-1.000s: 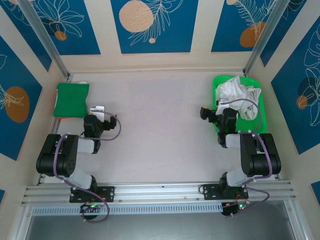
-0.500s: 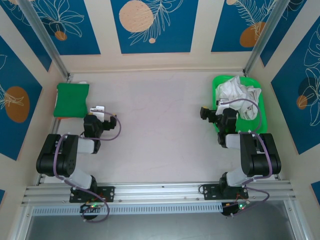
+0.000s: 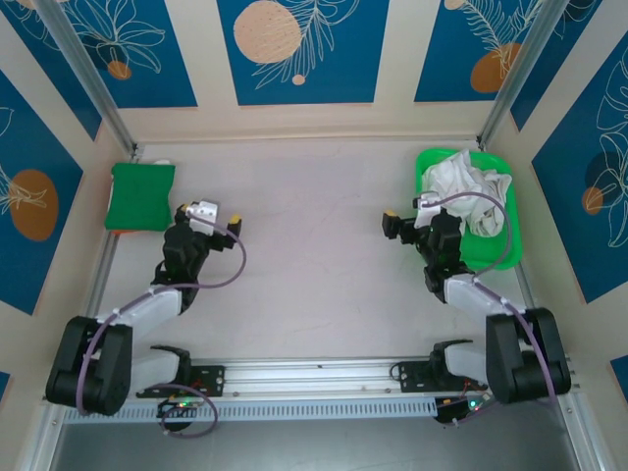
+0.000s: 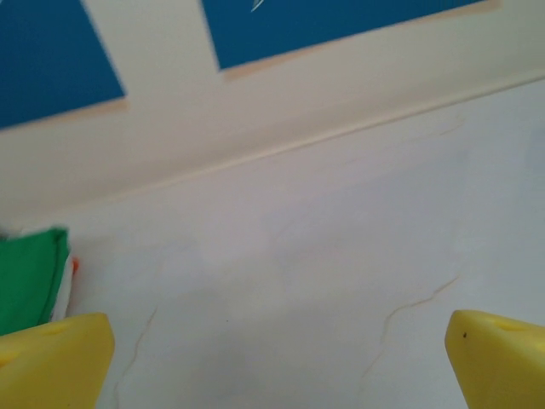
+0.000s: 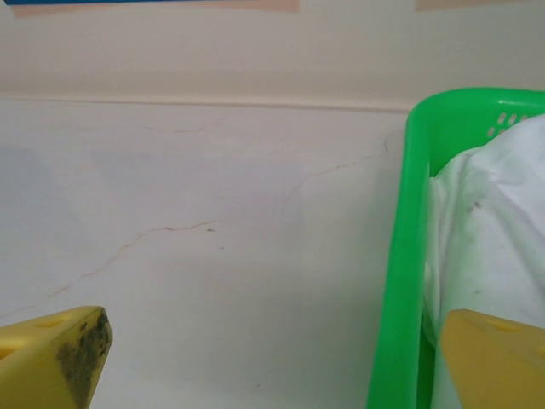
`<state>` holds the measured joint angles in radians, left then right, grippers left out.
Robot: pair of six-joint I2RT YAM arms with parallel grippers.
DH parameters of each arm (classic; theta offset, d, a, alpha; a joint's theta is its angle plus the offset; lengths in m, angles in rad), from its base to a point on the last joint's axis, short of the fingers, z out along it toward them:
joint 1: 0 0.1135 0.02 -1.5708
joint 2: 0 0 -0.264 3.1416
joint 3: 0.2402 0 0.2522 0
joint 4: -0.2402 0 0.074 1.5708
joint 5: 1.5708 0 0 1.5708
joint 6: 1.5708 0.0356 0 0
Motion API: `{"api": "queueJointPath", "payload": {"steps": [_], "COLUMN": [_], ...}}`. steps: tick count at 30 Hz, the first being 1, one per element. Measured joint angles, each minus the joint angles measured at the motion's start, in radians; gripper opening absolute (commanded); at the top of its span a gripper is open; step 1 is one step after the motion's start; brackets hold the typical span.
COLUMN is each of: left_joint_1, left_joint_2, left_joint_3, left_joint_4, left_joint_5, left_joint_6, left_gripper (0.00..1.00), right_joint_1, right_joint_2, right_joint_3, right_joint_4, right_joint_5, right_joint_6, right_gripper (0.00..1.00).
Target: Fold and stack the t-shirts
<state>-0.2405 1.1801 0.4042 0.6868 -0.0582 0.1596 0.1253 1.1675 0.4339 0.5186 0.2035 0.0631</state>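
left gripper and right gripper have advanced, jaws wide.

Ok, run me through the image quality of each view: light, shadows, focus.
Top external: even, soft light, sharp throughout, barely any shadow under the arms. Left wrist: soft overall, the yellow fingertips blurred at the bottom corners. Right wrist: the table sharper, the green tray vivid, the white t-shirts bright with little fold detail, no glare.
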Motion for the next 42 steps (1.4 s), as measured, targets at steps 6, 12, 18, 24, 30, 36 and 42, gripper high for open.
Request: {"api": "queueJointPath", "payload": {"steps": [6, 12, 18, 24, 30, 36, 42], "left_joint_1": [-0.213, -0.430, -0.552, -0.596, -0.602, -0.602, -0.602], "left_joint_2": [0.036, 0.184, 0.327, 0.370, 0.369, 0.366, 0.366], "left_joint_3": [0.123, 0.232, 0.288, 0.293, 0.297, 0.297, 0.297], "left_joint_4": [-0.078, -0.074, -0.051, -0.051, -0.049, -0.048, -0.043], "left_joint_5": [0.033, 0.095, 0.160, 0.205, 0.216, 0.215, 0.211], "left_joint_6": [0.057, 0.076, 0.079, 0.079, 0.078, 0.079, 0.080], "left_gripper": [1.00, 1.00, 1.00, 1.00, 1.00, 1.00, 0.99], "right_joint_1": [-0.053, -0.184, -0.311, -0.360, -0.361, -0.353, -0.311], "right_joint_2": [-0.069, 0.021, 0.238, 0.478, 0.636, 0.557, 0.293], "right_joint_3": [0.195, 0.400, 0.522, 0.675, 0.782, 0.748, 0.707], "right_joint_4": [-0.298, -0.512, -0.649, -0.767, -0.823, -0.818, -0.792], "right_joint_5": [0.008, 0.022, 0.014, -0.008, -0.041, -0.050, -0.050], "right_joint_6": [0.077, 0.167, 0.235, 0.260, 0.262, 0.285, 0.282], "right_gripper": [0.99, 0.99, 0.99, 0.98, 0.29, 0.00, 0.00]}}
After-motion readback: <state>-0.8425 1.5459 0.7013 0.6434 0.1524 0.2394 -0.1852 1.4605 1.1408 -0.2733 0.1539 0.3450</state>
